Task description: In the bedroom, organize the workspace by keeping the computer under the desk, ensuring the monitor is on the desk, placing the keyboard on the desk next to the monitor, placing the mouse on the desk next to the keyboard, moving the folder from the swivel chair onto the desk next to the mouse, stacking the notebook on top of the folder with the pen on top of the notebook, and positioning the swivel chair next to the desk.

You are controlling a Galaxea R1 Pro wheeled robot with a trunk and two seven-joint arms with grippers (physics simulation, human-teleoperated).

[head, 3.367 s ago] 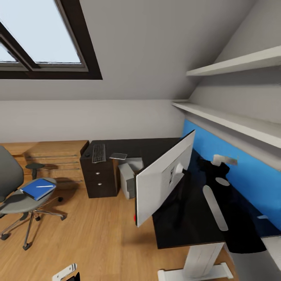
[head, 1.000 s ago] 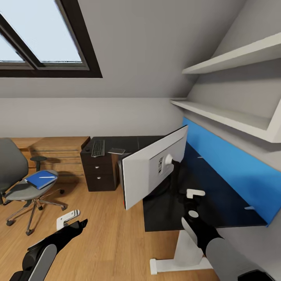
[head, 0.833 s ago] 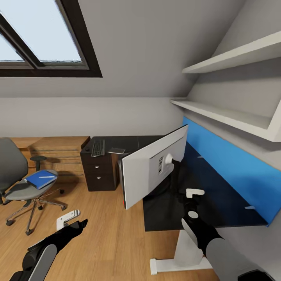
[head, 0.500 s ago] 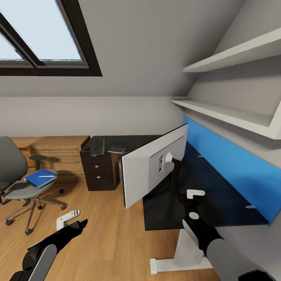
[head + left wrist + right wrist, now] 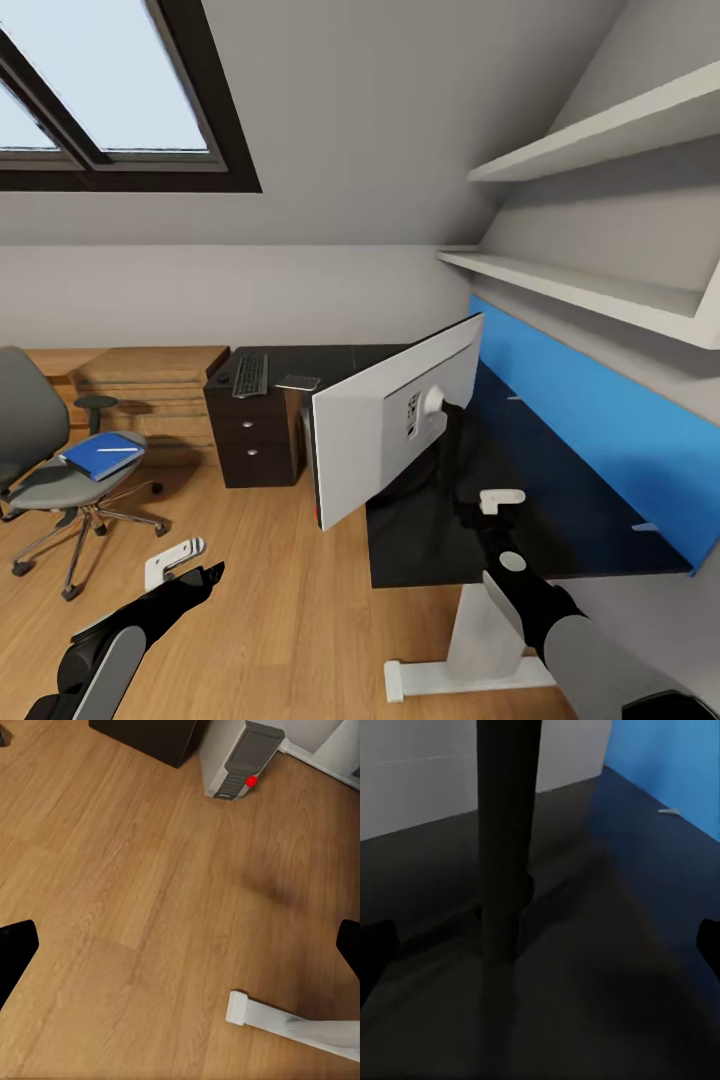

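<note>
Right tool (image 5: 478, 510), fingers spread and empty, above the bench (image 5: 560, 510) just behind the monitor (image 5: 395, 430) stand. Left tool (image 5: 190, 565), released, over floor; folder (image 5: 98, 456) on chair (image 5: 50, 480) well beyond it.

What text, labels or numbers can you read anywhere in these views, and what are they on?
No readable text in any view.
Small dark label patch on the white back of the wide flat monitor, beside its round mount: too small and blurred to read.
Grey-white tower computer: a red light on its front, no legible lettering.
Flat dark keyboard on the glossy black desk: key legends too small to read.
</note>
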